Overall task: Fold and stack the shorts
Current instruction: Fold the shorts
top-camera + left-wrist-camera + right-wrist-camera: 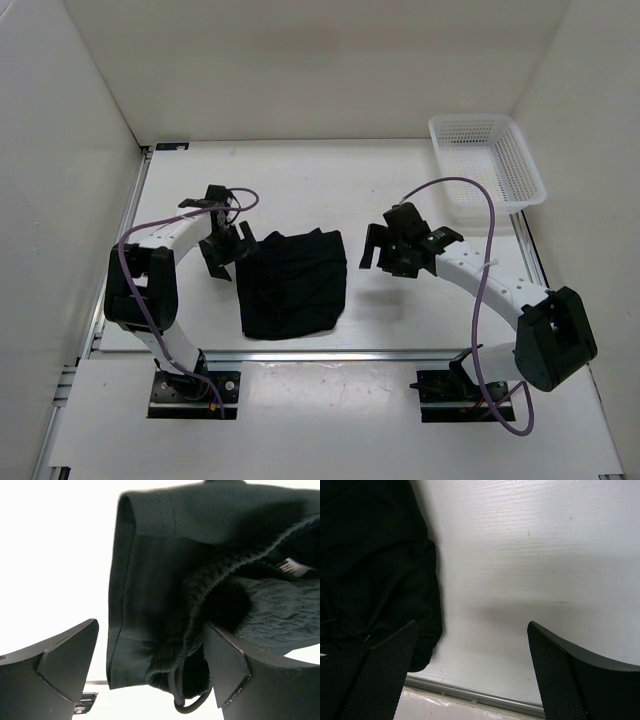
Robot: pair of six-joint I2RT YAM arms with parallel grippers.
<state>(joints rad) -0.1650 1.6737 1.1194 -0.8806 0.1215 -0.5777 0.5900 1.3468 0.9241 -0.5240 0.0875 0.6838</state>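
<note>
The black shorts lie folded in a rough rectangle on the white table, between the two arms. In the left wrist view the shorts show a hemmed edge, a ribbed waistband and a loop of thin drawstring hanging down. My left gripper is open at the shorts' upper left edge, its jaws spread either side of the fabric without closing on it. My right gripper is open and empty, hovering to the right of the shorts, which show at the left of its view.
A white mesh basket stands at the back right corner. White walls enclose the table on three sides. A metal rail runs along the table's near edge. Purple cables loop from both arms.
</note>
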